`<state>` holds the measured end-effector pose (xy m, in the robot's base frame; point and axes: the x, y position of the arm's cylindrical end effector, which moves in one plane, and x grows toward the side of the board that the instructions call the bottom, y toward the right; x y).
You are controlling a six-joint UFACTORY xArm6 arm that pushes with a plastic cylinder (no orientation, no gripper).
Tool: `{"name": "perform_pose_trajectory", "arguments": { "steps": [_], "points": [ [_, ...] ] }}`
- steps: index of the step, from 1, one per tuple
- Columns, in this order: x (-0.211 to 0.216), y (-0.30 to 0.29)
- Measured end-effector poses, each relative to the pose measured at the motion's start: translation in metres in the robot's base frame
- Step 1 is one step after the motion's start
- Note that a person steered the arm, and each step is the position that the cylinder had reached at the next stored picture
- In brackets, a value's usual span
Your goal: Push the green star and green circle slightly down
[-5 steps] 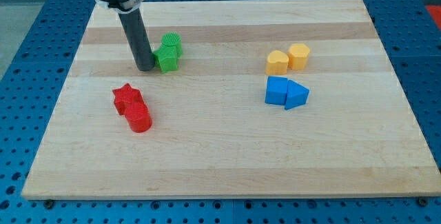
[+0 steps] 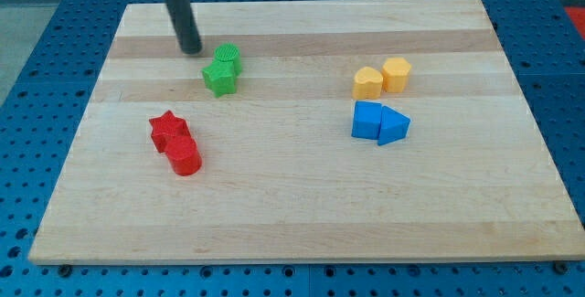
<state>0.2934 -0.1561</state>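
Note:
The green star [image 2: 219,78] lies on the wooden board [image 2: 292,196] at upper left, touching the green circle [image 2: 228,59] just above and right of it. My tip [image 2: 190,49] is on the board a short way up and left of the green circle, apart from both green blocks.
A red star [image 2: 167,130] and a red cylinder [image 2: 184,156] touch each other lower left. A yellow heart-like block [image 2: 368,82] and a yellow hexagon [image 2: 397,74] sit at right, with a blue cube [image 2: 367,120] and a blue triangle [image 2: 394,126] below them.
My tip has moved up the view, from beside the green star's left to up-left of the green circle. The blocks have not visibly moved.

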Motion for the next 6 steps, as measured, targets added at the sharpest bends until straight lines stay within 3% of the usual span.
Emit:
{"name": "perform_pose_trajectory", "arguments": {
  "steps": [2, 6],
  "points": [
    [-0.006, 0.073],
    [0.044, 0.073]
  ]
}}
